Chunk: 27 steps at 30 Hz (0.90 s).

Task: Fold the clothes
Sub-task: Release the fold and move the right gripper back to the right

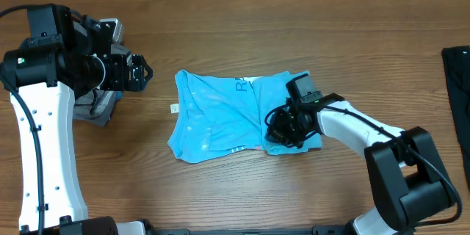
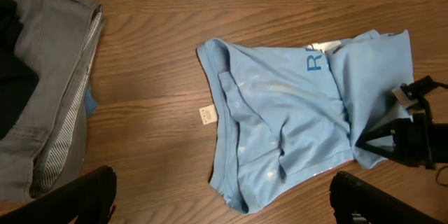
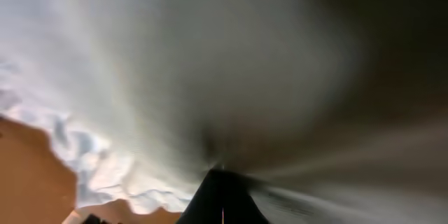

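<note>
Blurred pale cloth of the sky-blue T-shirt (image 3: 140, 77) fills the right wrist view, its creases converging on the closed tips of the right gripper (image 1: 281, 128), which pinches the shirt's lower right edge at mid-table. Left gripper (image 1: 139, 73) hangs empty with jaws spread wide, near a crumpled grey garment (image 1: 99, 106) and apart from the shirt. A small white tag (image 1: 175, 108) lies on the wooden table (image 1: 294, 15) beside the shirt's left edge, and a black garment (image 1: 459, 73) lies at the far right, well apart.

We log a robotics lab station, not a home: bare wood-grain table (image 1: 235, 15), one white-and-black arm (image 1: 44, 154) based at 8 o'clock, a second arm (image 1: 345, 126) at 4 o'clock, a blue T-shirt (image 1: 220, 117) centre, grey garment (image 1: 99, 109) at 9 o'clock.
</note>
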Tool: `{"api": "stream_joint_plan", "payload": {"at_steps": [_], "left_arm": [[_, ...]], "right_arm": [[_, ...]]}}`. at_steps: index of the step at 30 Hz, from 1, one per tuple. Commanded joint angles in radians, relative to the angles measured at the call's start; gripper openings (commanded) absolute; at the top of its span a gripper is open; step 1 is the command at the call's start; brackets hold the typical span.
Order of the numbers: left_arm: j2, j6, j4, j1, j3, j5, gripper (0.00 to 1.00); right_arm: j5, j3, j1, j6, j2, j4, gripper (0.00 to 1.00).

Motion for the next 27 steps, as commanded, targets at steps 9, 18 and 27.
{"api": "stream_joint_plan", "payload": {"at_steps": [9, 18, 27], "left_arm": [[0.003, 0.004, 0.003, -0.007, 0.009, -0.003, 1.00], [0.003, 0.005, 0.003, -0.006, 0.009, -0.003, 1.00], [0.003, 0.005, 0.003, -0.006, 0.009, -0.003, 1.00]], "right_arm": [[0.078, 0.114, -0.033, -0.165, -0.139, -0.060, 0.04], [0.273, 0.126, -0.100, -0.175, -0.100, 0.110, 0.06], [0.293, 0.126, -0.167, 0.030, 0.074, 0.023, 0.09]]}}
